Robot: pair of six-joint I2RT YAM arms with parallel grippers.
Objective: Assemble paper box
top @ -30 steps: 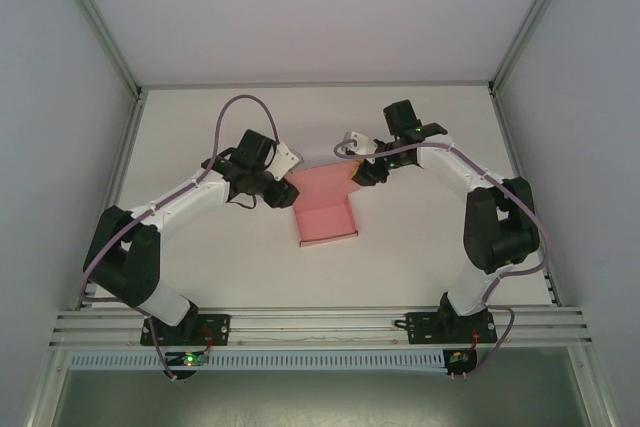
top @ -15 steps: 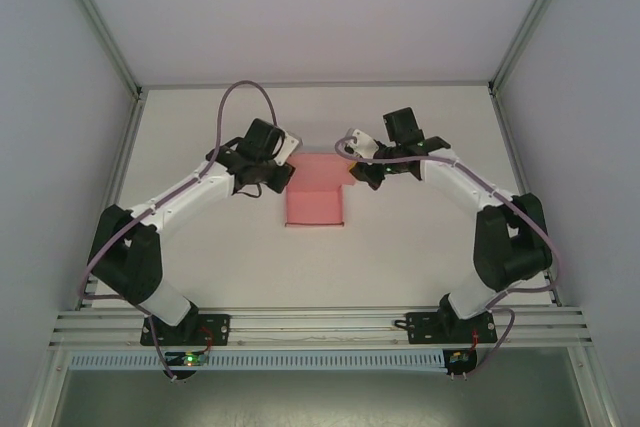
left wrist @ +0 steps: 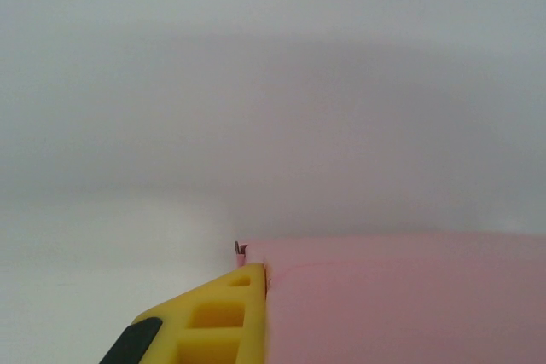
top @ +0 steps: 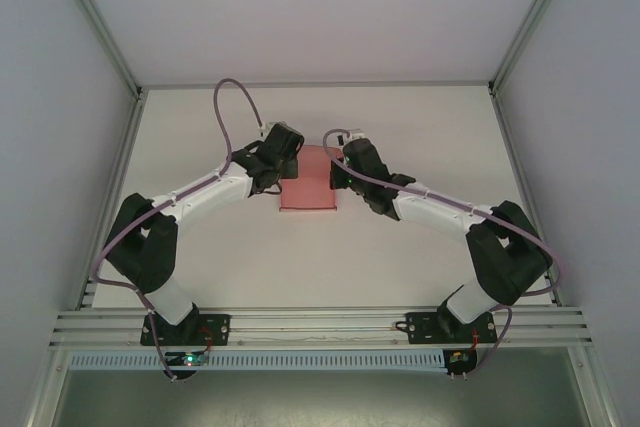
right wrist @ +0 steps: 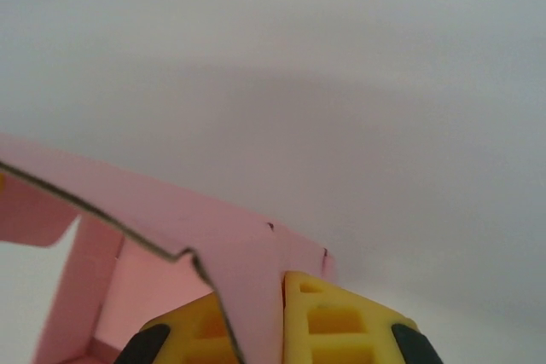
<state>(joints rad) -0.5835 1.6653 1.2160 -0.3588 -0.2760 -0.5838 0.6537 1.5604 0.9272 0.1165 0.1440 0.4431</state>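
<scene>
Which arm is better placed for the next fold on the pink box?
Probably right: the right arm has its jaws shut on a raised flap of the paper box. The left arm clamps the opposite edge, better suited to anchoring.

We read no text, label, brand, number or sign here; the paper box (top: pixel 308 192) shows plain pink card, unprinted on every face we see.
</scene>
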